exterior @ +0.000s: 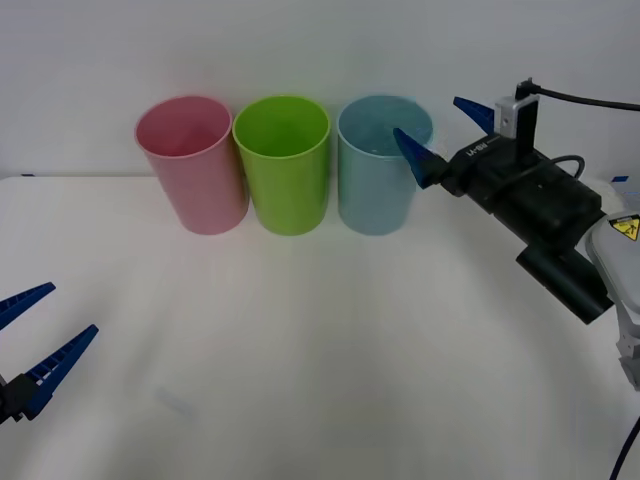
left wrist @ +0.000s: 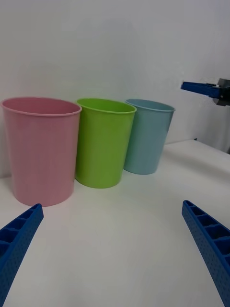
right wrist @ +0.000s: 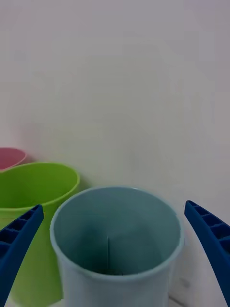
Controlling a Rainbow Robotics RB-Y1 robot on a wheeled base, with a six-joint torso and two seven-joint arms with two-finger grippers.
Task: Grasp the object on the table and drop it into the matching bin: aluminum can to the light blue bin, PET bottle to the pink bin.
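At the near left edge of the front view the left end effector (exterior: 32, 350) is held level well above the tabletop (exterior: 320, 360), its blue fingers spread with nothing between them — it looks parked rather than at work. Along the back of the tabletop the three bins stand upright in a tight row: the pink bin (exterior: 190, 165) farthest left, the lime green bin (exterior: 284, 165) in the middle, and the light blue bin (exterior: 380, 165) on the right, each rim just beside its neighbour's. At the right, the right end effector (exterior: 452, 135) is raised to rim height just beside and slightly above the light blue bin, fingers wide apart and holding nothing; its wrist view looks obliquely over the bin's mouth, one finger on either side of the rim. No can lies on the white surface in front of the bins, and neither end effector carries one. The bottom of the light blue bin is dim, so I cannot make out the can itself, but an opened, unloaded gripper poised over that bin suggests the drop has been made — what seems left is only for the right arm to pull back.
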